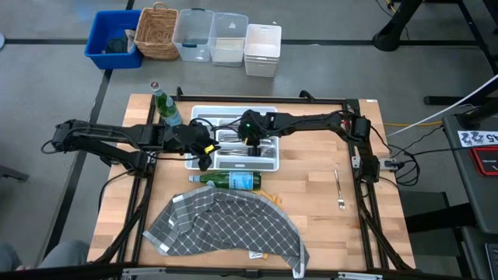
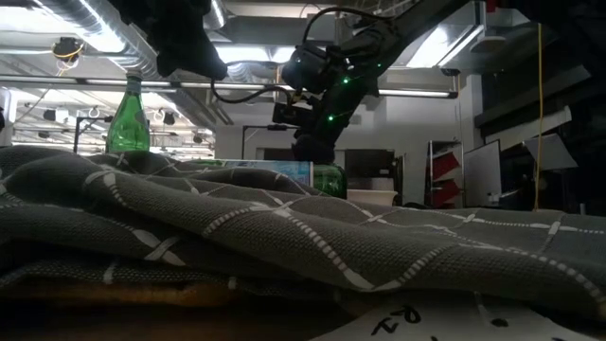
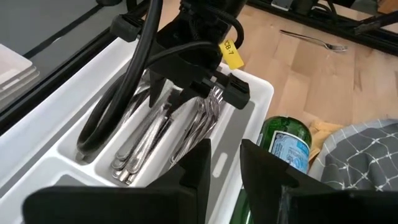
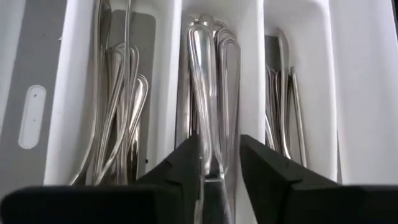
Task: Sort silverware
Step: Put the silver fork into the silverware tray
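Note:
A white compartmented tray (image 1: 233, 113) holds the silverware in three rows: far (image 4: 118, 93), middle (image 4: 211, 56) and near (image 4: 283, 93). My right gripper (image 4: 219, 168) reaches from the table's right and slants down into the middle compartment, open. One shiny handle (image 4: 213, 186) lies between its fingertips on top of the pieces below. My left gripper (image 3: 225, 168) hovers open with nothing between its fingers, over the tray's near left corner (image 1: 204, 155). One fork (image 1: 340, 190) lies flat on the wood at the right. My right gripper's fingers (image 4: 183, 171) stand on either side of the handle (image 4: 213, 186), coming from above along its length. The handle rests on the other pieces in the compartment. Whether a finger touches it, I cannot tell.
A green bottle (image 1: 233, 180) lies on its side just near of the tray; another (image 1: 165, 109) stands at its far left corner. A grey checked cloth (image 1: 226, 225) is bunched at the near edge. Bins and a basket (image 1: 156, 31) stand beyond the table.

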You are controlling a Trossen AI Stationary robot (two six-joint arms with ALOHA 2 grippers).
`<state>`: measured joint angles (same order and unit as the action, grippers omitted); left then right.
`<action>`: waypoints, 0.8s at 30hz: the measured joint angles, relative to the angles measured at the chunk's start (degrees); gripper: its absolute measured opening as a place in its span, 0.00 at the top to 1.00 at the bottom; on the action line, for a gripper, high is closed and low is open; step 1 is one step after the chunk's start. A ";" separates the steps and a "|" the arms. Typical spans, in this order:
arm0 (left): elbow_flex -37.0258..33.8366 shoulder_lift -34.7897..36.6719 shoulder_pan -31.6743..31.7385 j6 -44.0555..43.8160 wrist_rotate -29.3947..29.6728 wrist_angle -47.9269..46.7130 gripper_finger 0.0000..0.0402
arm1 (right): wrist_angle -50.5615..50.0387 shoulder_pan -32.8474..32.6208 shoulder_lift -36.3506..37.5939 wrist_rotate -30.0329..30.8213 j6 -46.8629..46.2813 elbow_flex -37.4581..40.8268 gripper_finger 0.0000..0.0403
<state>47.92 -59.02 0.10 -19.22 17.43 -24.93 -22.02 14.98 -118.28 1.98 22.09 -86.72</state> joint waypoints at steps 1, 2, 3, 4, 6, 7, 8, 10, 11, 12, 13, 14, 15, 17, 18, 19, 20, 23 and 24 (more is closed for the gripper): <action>0.00 0.24 0.00 0.00 0.00 -0.09 0.82 | 0.01 0.01 0.00 0.00 -0.59 0.00 0.69; 0.00 0.58 0.00 0.01 0.00 -0.25 0.82 | 0.02 0.01 0.00 0.00 -0.96 0.00 0.68; 0.00 1.08 -0.02 0.04 0.00 -0.32 0.82 | 0.01 0.01 0.00 0.00 -1.14 0.00 0.66; 0.00 1.84 -0.02 0.07 0.00 -0.54 0.82 | 0.00 0.01 0.00 0.09 -1.32 0.00 0.65; 0.00 3.84 -0.02 0.07 0.00 -1.95 0.82 | -0.13 0.00 0.07 0.71 -2.48 0.00 0.64; 0.00 4.98 -0.02 0.07 0.00 -2.95 0.82 | -0.55 0.01 0.24 0.87 -3.08 0.00 0.64; 0.00 6.23 -0.02 0.06 0.00 -4.13 0.82 | -1.04 -0.01 0.53 0.98 -3.84 0.00 0.64; -0.12 8.88 -0.20 -0.15 0.00 -6.60 0.82 | -2.44 0.01 1.51 1.05 -5.36 0.00 0.64; -0.76 10.24 -0.40 -0.12 0.06 -6.56 0.82 | -3.60 0.01 2.20 1.36 -5.77 0.00 0.64; -1.67 11.80 -0.58 0.14 0.09 -6.34 0.82 | -4.85 0.01 3.04 1.59 -6.19 0.00 0.64; -2.86 13.22 -0.80 0.35 0.07 -5.97 0.82 | -6.63 0.00 3.99 1.89 -6.68 0.00 0.64; -4.06 14.47 -1.12 0.31 0.07 -5.46 0.82 | -8.40 -0.02 5.05 2.31 -7.28 0.00 0.64; -5.46 15.80 -1.40 0.07 0.07 -4.57 0.82 | -10.24 -0.02 6.11 2.43 -8.49 0.00 0.64; -8.66 18.17 -2.06 -0.13 0.01 -2.88 0.82 | -14.67 -0.02 8.47 2.41 -12.41 0.00 0.64; -10.47 19.25 -2.36 -0.05 -0.05 -1.27 0.82 | -16.93 -0.02 9.61 2.32 -15.08 0.00 0.64; -12.29 20.15 -2.58 0.20 -0.15 0.84 0.82 | -19.35 -0.02 10.80 2.09 -18.17 0.00 0.64; -14.19 21.04 -2.77 0.52 -0.48 3.17 0.82 | -21.84 -0.02 11.99 1.64 -21.46 0.00 0.64; -20.35 22.98 -2.91 1.71 -3.25 12.36 0.82 | -31.22 0.01 15.01 -0.83 -32.85 0.00 0.63; -22.48 23.50 -2.89 1.96 -4.88 15.98 0.82 | -34.63 0.01 15.80 -2.07 -36.86 0.00 0.63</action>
<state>25.44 -35.53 -2.79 -17.26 12.55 -8.95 -56.65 14.98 -102.48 -0.10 -14.76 -86.72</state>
